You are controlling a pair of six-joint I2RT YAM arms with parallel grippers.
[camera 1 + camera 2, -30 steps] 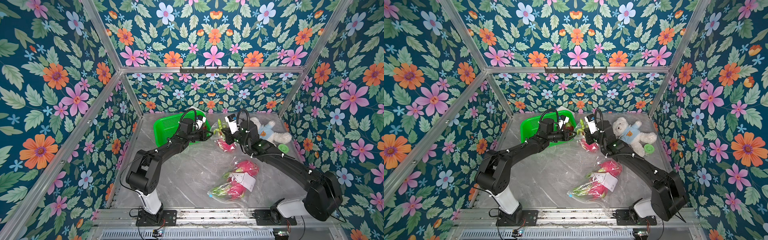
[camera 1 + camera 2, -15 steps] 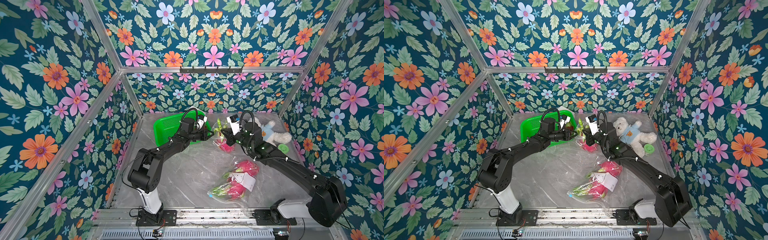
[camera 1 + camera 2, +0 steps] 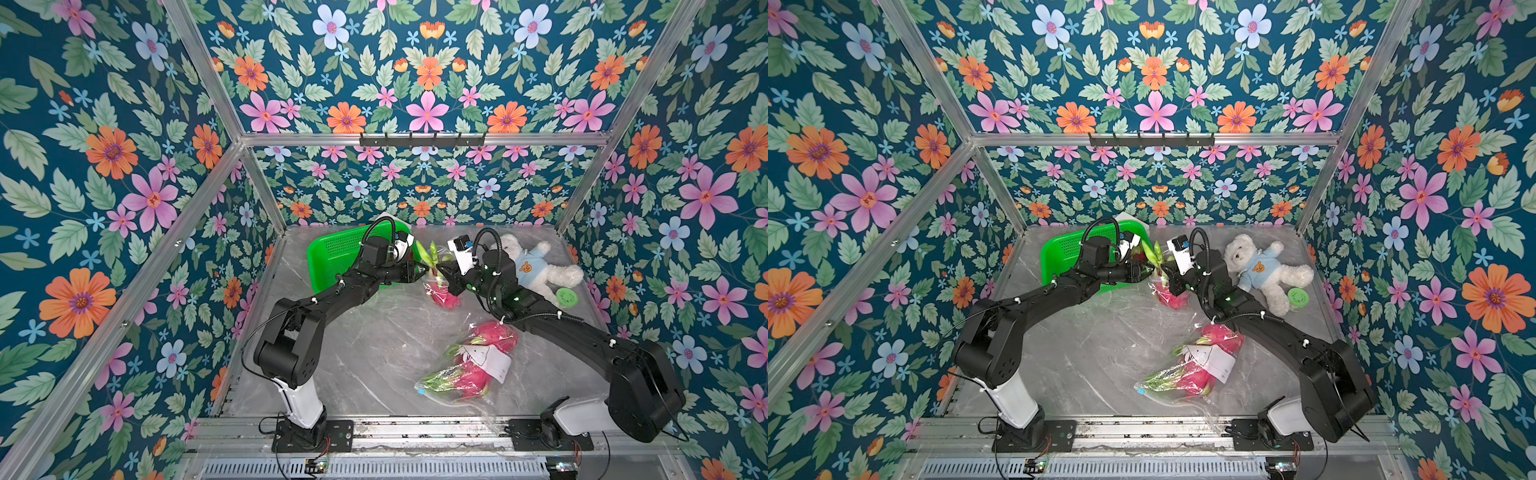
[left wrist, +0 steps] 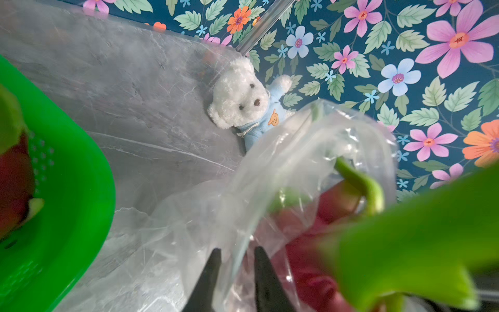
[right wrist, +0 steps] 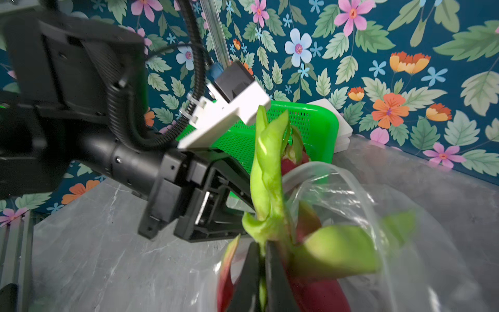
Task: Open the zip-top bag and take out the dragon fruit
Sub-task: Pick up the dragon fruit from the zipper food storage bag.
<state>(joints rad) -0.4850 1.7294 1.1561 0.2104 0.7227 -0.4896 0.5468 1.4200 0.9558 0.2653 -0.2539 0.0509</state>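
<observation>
My right gripper (image 5: 262,270) is shut on a green scale of a magenta dragon fruit (image 3: 444,294) that stands half out of a clear zip-top bag (image 4: 297,162) at the back middle of the table. The left gripper (image 4: 237,256) faces it from the left in both top views (image 3: 422,272). Its fingers are open, with the bag's rim running loosely between them. Another dragon fruit (image 4: 13,175) lies in the green basket (image 3: 336,257). A second clear bag (image 3: 465,374) with a white label lies at the front, holding two dragon fruits.
A white teddy bear (image 3: 532,266) in a blue top lies at the back right, with a small green round lid (image 3: 566,297) beside it. A white flat thing (image 3: 388,217) leans behind the basket. Floral walls close in three sides.
The left gripper was shut on the bag's rim and has now opened, letting the plastic go slack. The right gripper keeps its hold on the fruit and has shifted slightly.
</observation>
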